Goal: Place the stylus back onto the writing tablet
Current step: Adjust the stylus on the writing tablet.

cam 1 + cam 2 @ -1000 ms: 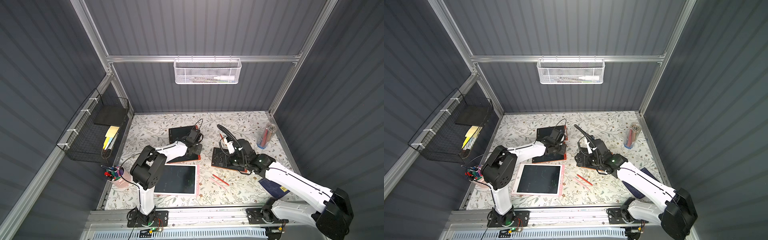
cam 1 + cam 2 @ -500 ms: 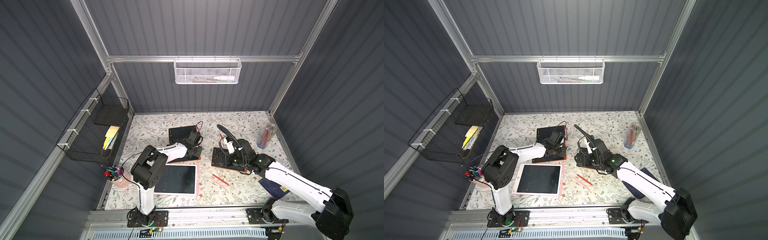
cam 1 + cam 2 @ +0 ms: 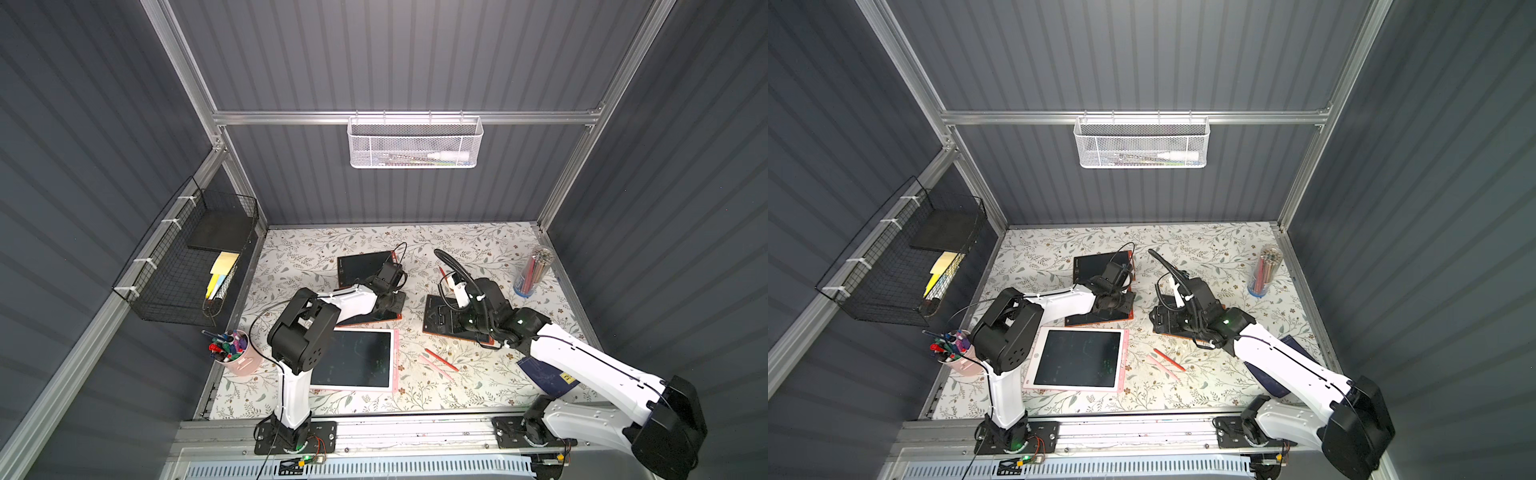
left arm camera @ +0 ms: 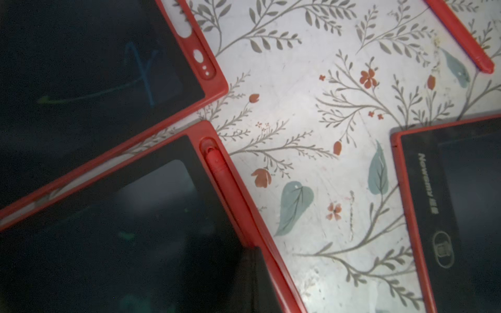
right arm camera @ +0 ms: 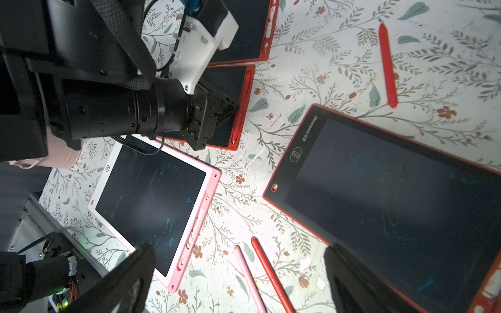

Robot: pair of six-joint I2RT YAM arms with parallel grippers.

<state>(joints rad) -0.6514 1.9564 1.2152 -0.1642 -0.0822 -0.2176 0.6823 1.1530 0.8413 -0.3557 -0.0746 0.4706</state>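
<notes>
The left gripper [image 3: 390, 304] is set with jaws pressed together on the red tablet [image 4: 122, 216], seemingly so that the stylus [image 4: 221, 173] is pushed home in its edge slot. The right gripper [image 3: 444, 322] is poised above another tablet [image 5: 379, 203], jaws spread wide and nothing held.

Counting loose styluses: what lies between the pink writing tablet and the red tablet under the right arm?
A pink stylus and a red stylus, side by side on the table; both top views and the right wrist view show them.
</notes>
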